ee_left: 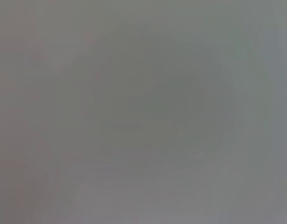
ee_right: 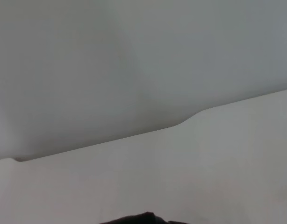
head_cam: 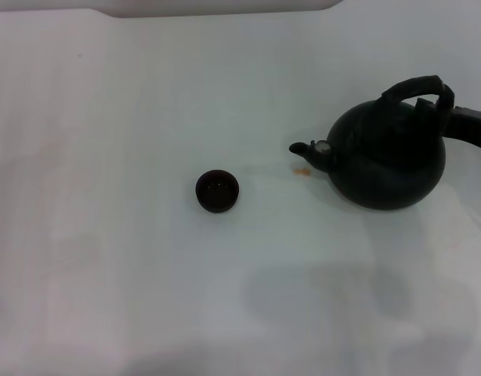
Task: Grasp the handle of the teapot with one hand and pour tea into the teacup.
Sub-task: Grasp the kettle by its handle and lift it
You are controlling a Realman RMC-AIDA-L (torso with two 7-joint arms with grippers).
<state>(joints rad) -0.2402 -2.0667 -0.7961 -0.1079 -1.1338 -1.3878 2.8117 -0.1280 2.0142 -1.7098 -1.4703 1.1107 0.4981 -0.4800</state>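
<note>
Teacup [head_cam: 218, 191] on white table [head_cam: 107, 258], teapot [head_cam: 388, 154] right of it, right jaws at handle [head_cam: 417, 88], grip cannot be told

Only bit of the robot showing is a matte black right gripper [head_cam: 469, 121] with a small white sticker.

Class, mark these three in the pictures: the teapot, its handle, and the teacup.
teapot [head_cam: 389, 168], head view, middle of the round black body.
handle [head_cam: 417, 84], head view, top of the arch.
teacup [head_cam: 218, 191], head view, centre of the cup.
</note>
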